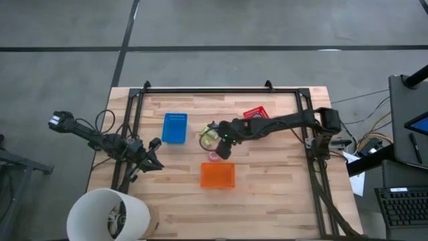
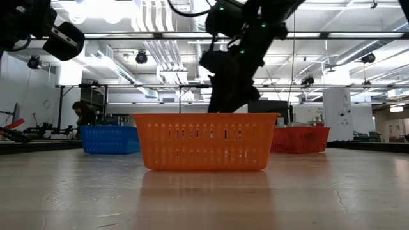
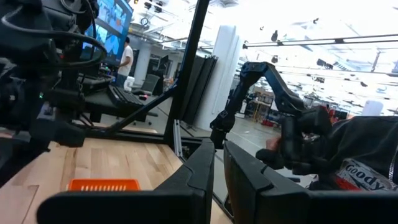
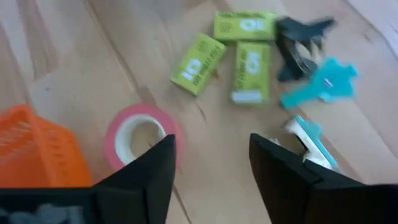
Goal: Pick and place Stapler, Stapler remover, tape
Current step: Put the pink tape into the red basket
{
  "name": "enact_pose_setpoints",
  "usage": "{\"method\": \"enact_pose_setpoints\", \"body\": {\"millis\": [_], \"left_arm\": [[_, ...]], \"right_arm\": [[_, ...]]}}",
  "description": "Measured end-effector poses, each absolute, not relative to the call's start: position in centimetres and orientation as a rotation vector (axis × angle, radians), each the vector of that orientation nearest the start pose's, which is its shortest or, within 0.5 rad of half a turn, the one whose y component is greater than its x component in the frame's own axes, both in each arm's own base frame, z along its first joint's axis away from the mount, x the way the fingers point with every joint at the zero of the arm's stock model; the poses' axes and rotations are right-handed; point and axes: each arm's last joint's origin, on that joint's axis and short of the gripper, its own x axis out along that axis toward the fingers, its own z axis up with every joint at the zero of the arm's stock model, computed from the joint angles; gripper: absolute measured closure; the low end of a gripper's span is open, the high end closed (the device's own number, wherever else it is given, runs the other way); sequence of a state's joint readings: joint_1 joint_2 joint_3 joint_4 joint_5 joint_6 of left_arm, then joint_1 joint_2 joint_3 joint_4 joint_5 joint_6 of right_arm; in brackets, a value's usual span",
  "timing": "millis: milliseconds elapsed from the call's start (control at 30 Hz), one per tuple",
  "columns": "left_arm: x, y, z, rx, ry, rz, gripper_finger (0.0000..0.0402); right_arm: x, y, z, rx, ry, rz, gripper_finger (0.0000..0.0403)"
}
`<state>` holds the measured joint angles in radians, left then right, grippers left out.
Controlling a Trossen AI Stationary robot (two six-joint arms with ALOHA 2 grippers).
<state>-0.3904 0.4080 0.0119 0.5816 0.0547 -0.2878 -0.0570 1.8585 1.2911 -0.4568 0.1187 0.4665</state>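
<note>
Orange bin [image 2: 206, 140] looks empty; right gripper [image 4: 211, 168] spread above pink tape [image 4: 140, 138]; removers [image 4: 305, 46] loose; left gripper [image 3: 217, 180] clenched, waiting table's left edge.

An orange basket [image 1: 217, 175] sits mid-table on the wooden table [image 1: 267, 201], a blue basket [image 1: 174, 127] and a red basket [image 1: 256, 113] lie farther back, three yellow-green boxes [image 4: 239, 46] lie together, and a white bucket [image 1: 107, 215] overlaps the near-left corner.
</note>
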Motion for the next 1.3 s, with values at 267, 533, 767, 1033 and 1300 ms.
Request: {"method": "enact_pose_setpoints", "body": {"millis": [267, 533, 767, 1033, 1300], "left_arm": [[11.2, -4.8, 18.7, -0.313, -0.119, -0.468, 0.0362], [11.2, -4.8, 18.7, -0.313, -0.119, -0.468, 0.0362], [11.2, -4.8, 18.7, -0.313, -0.119, -0.468, 0.0362], [11.2, -4.8, 18.7, -0.313, -0.119, -0.468, 0.0362], [11.2, -4.8, 18.7, -0.313, -0.119, -0.467, 0.0362]], "right_arm": [[40.3, -2.3, 18.1, 0.374, 0.997, -0.356, 0.0193], [41.0, -1.9, 15.9, 0.402, 1.061, -0.322, 0.0193], [41.0, -1.4, 15.9, 0.394, 1.057, -0.317, 0.0199], [41.3, -1.1, 14.0, 0.397, 1.095, -0.328, 0.0213], [41.5, -1.2, 13.5, 0.397, 1.099, -0.327, 0.0236]]}}
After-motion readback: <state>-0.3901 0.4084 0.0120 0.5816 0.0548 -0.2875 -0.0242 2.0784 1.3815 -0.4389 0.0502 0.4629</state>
